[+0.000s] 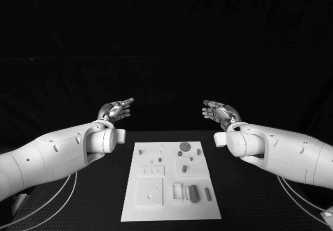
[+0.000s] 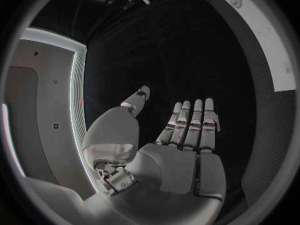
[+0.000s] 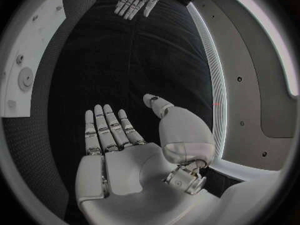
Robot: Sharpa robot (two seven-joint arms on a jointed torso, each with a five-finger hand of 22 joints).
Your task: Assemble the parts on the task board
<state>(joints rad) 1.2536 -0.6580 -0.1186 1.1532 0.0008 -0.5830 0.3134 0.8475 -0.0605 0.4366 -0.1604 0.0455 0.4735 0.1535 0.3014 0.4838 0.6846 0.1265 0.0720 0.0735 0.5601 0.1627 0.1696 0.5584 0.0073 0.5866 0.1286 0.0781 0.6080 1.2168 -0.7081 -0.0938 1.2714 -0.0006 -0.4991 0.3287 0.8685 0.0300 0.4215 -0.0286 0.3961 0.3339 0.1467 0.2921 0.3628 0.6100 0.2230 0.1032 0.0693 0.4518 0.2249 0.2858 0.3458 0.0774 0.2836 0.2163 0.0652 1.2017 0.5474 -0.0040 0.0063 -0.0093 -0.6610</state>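
Both hands hover spread and empty above the black worktop (image 1: 249, 202), left hand (image 1: 114, 111) at ten o'clock, right hand (image 1: 221, 113) at two; the task board (image 1: 170, 211) lies centred, parts (image 1: 186, 146) resting on it.

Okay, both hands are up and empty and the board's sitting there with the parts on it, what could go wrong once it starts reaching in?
The parts on the task board are small and sit close together; near the bottom right, two dark cylinders lie side by side, so fingers reaching for one may nudge the other. The left hand and right hand hover out to either side near the board's far corners, so each could sweep the small parts there if it comes in low.
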